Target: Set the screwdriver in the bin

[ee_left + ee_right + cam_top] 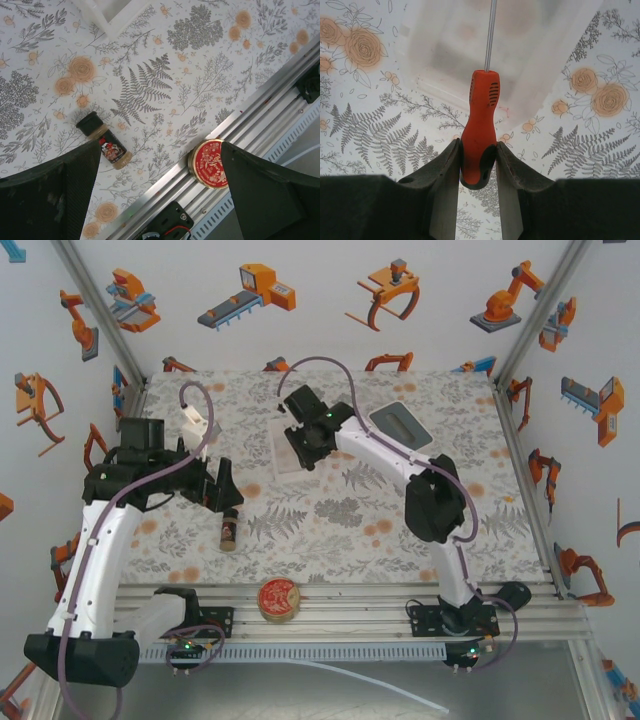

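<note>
At the left of the top view, the left gripper (215, 485) hung with its fingers spread wide and nothing between them, probably out of the way of the other arm's work. Just below it lay a brown spice bottle (229, 530). At the bottom centre a round red tin (278, 598) rested on the rail (360, 602). In the upper middle the right gripper (312, 440) hovered over the bin (283, 462). Its wrist view showed the fingers clamped on the butt of the screwdriver (481, 120), shaft pointing up-frame above the bin, a hold suited to dropping it in. The bin looked empty, though hazy. To its right a grey-blue box (398, 420) stood apart.
</note>
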Motion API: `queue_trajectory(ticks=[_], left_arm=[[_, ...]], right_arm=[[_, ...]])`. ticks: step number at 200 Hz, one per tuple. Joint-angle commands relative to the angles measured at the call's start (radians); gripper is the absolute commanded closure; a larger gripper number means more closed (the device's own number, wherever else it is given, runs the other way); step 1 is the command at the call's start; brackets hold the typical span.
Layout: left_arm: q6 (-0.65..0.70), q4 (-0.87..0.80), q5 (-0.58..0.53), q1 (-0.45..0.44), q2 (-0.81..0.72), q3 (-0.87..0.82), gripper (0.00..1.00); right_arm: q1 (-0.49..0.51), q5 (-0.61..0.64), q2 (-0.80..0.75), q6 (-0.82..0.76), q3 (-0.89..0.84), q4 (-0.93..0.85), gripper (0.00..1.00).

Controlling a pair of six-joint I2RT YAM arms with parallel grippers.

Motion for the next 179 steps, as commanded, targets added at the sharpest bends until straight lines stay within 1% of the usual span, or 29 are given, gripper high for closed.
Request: queue_trajectory(ticks=[1, 104, 179], left_arm=[[-0.015, 0.002, 0.016, -0.006, 0.004, 0.037, 0.03], [-0.020, 0.004, 0.016, 0.000, 0.011, 0.034, 0.03], [-0.023, 0.006, 0.016, 0.002, 0.007, 0.037, 0.03]], right_arm=[[0.003, -0.013, 0.029, -0.064, 0.075, -0.055, 0.74], [0.002, 0.011, 0.163, -0.117, 0.248, -0.120, 0.74], [0.002, 0.025, 0.207, -0.120, 0.269, -0.114, 0.73]])
